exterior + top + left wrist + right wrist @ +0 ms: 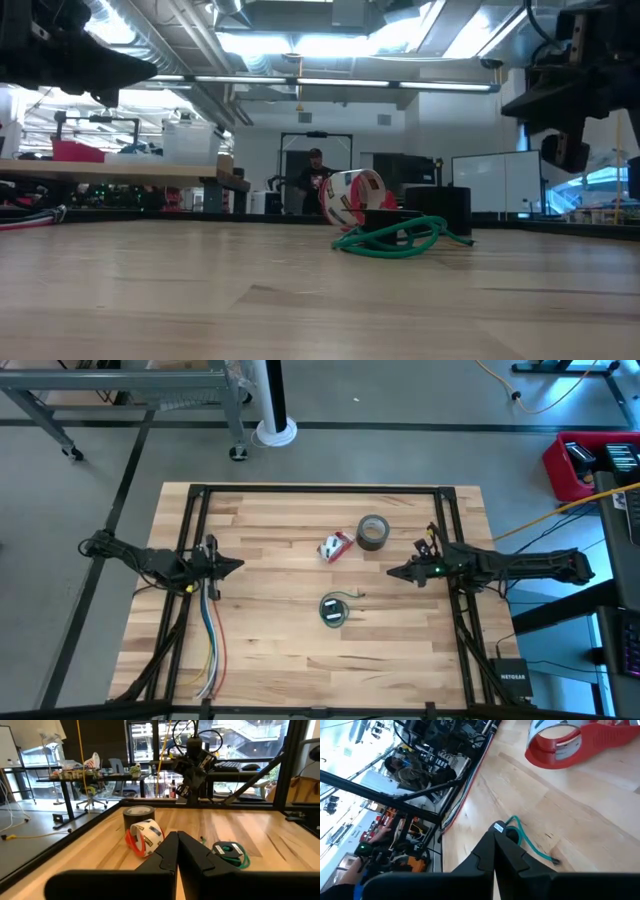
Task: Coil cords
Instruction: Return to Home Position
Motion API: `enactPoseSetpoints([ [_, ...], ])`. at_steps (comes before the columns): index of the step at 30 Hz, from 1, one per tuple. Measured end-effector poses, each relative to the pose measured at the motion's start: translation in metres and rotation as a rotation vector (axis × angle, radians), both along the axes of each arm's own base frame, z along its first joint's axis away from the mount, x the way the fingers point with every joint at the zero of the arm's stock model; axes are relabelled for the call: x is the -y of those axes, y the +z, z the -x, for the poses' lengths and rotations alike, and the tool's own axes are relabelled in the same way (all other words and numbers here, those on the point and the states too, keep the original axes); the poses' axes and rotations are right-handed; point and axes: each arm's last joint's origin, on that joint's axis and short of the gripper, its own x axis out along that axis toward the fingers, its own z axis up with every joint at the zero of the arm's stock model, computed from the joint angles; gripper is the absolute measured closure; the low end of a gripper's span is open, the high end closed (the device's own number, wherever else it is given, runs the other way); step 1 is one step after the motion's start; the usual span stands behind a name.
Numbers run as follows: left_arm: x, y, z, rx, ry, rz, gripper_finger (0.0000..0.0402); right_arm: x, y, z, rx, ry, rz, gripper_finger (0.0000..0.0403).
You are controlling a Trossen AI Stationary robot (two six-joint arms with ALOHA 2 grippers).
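The cord (333,610) lies coiled on the wooden table, near its middle and a little toward the near edge: a small green-and-dark bundle resting flat, with one loose end running off to the right. It also shows in the low view (395,238) and the left wrist view (231,853). In the right wrist view a green strand of the cord (532,847) shows beside the fingers, which hide the rest. My left gripper (236,566) is shut above the table's left side, pointing right (176,851). My right gripper (392,572) is shut above the right side, pointing left (496,830). Both hang clear of the cord.
A grey tape roll (373,532) and a red-and-white tape dispenser (336,546) lie beyond the cord. Long green, yellow, red and white wires (210,645) run along the left side to the near edge. Black frame rails (320,488) border the table. A person (314,180) stands far behind.
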Motion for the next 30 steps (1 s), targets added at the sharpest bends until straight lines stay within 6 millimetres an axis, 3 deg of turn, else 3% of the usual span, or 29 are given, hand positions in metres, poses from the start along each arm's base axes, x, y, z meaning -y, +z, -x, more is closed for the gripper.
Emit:
enactPoseSetpoints([
  [22,0.0,-0.002,-0.001,0.033,0.001,0.015,0.0402,-0.001,0.021,0.023,0.239,0.002,0.006,0.0397],
  [30,-0.013,-0.002,-0.003,0.034,0.143,0.013,0.0402,-0.001,0.022,0.024,0.245,0.003,0.007,0.0397],
])
